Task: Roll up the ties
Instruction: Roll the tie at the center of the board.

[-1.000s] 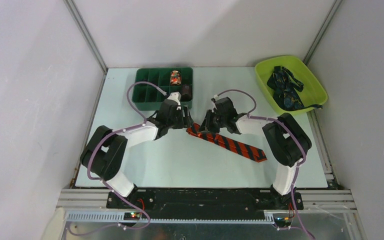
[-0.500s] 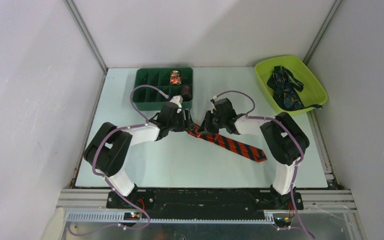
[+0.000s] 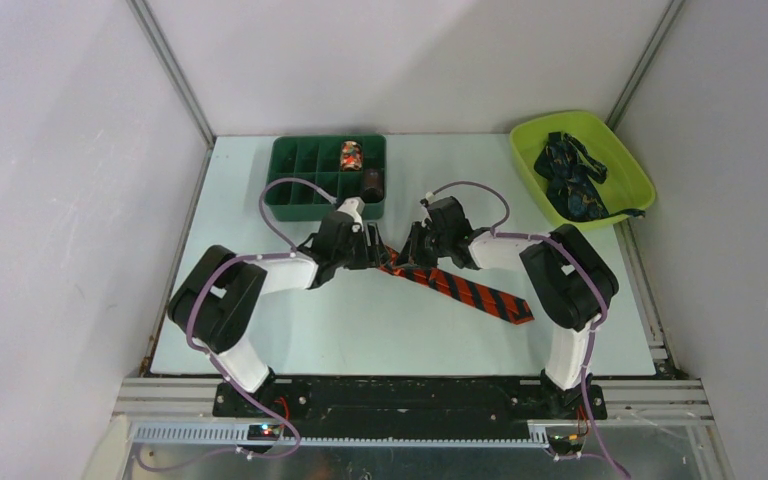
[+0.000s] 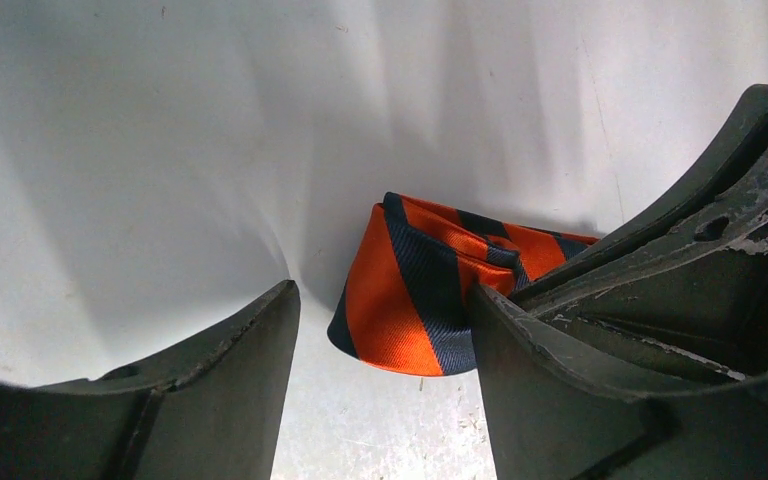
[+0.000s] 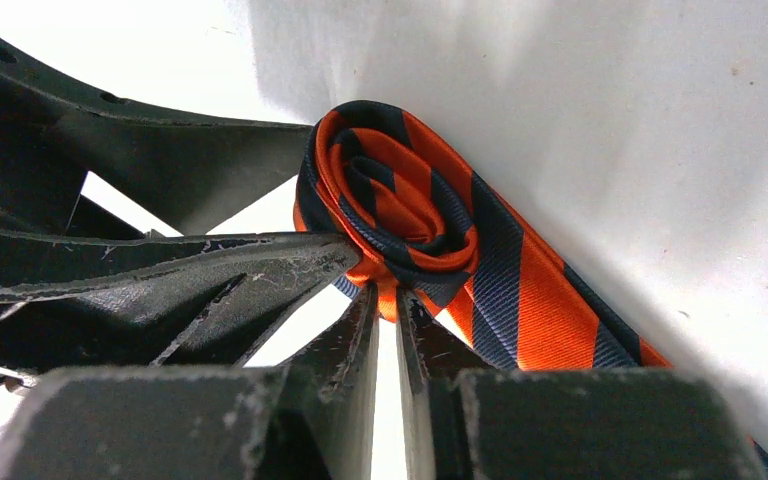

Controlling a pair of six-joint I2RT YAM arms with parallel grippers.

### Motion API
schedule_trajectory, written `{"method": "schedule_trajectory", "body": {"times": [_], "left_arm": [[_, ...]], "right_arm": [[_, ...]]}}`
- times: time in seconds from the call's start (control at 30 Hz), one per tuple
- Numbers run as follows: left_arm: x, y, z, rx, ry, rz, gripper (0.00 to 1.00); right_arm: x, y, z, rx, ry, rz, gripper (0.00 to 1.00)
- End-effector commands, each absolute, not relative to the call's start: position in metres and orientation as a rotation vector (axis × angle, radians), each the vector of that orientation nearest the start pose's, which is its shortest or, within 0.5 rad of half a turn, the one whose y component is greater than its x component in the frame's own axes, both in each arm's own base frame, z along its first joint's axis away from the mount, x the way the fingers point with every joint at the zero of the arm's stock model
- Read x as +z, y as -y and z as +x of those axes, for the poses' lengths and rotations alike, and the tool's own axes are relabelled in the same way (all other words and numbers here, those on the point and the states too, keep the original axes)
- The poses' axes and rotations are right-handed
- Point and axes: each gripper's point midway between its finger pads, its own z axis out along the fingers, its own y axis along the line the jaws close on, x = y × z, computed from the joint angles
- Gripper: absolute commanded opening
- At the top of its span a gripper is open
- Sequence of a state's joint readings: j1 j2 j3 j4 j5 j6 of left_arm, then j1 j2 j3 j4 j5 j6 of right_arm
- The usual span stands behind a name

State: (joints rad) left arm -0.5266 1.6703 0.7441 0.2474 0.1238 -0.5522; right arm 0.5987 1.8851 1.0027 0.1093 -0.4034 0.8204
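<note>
right wrist view: our right gripper [image 5: 385, 300] pinches the striped tie [image 5: 410, 210], barely coiled (most lies flat mid-table); left gripper [image 4: 385, 330] straddles it, jaws apart. we count two rolls [image 3: 350, 156] in the tray [image 3: 295, 190], navy ties [image 3: 570, 180] unrolled.

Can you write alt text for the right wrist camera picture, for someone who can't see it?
The right gripper pinches the rolled end of an orange tie with navy stripes, lying on a white table. The unrolled rest runs off toward the lower right.
</note>
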Motion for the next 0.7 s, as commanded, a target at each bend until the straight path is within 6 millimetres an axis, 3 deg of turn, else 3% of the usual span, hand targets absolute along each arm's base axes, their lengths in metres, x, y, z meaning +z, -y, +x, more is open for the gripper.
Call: {"method": "schedule_trajectory", "body": {"times": [0.0,0.23,0.5,0.67], "left_arm": [[0.039,0.249,0.325,-0.770,-2.330,0.055,0.69],[0.043,0.257,0.324,-0.837,-2.297,0.062,0.68],[0.043,0.253,0.324,-0.811,-2.300,0.057,0.68],[0.045,0.254,0.325,-0.813,-2.297,0.055,0.67]], "right_arm": [[0.035,-0.331,0.320,1.066,-2.550,0.057,0.14],[0.042,-0.329,0.322,1.063,-2.535,0.053,0.14],[0.078,-0.329,0.325,1.101,-2.454,0.022,0.16],[0.083,-0.326,0.323,1.083,-2.455,0.023,0.16]]}}
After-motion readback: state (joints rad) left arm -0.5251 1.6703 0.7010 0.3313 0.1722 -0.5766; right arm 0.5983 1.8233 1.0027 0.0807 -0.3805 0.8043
